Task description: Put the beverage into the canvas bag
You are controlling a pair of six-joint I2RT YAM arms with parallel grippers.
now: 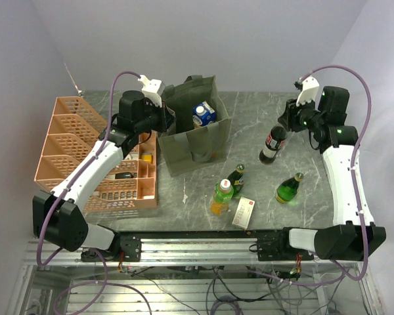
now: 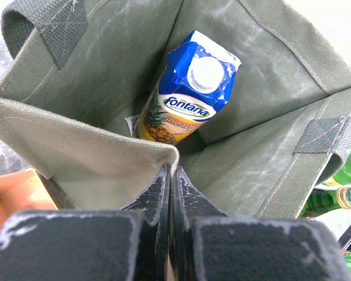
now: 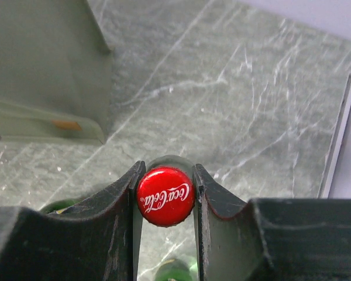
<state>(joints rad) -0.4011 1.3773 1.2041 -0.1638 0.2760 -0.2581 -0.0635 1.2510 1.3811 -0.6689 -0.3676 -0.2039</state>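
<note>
The olive-green canvas bag (image 1: 190,141) stands open at mid-table, with a blue-topped pineapple juice carton (image 1: 203,113) inside it. My left gripper (image 1: 165,118) is shut on the bag's left rim. In the left wrist view its closed fingers (image 2: 173,172) pinch the fabric edge, and the carton (image 2: 190,88) leans in the far corner. My right gripper (image 1: 287,123) is shut on the neck of a dark cola bottle (image 1: 273,146) right of the bag. In the right wrist view its red cap (image 3: 165,199) sits between the fingers (image 3: 167,172).
A salmon-pink lattice crate (image 1: 72,141) stands left of the bag. Two green glass bottles (image 1: 234,177) (image 1: 289,189), a yellow drink bottle (image 1: 221,197) and a small white box (image 1: 243,212) lie on the grey marble table (image 1: 262,108) in front.
</note>
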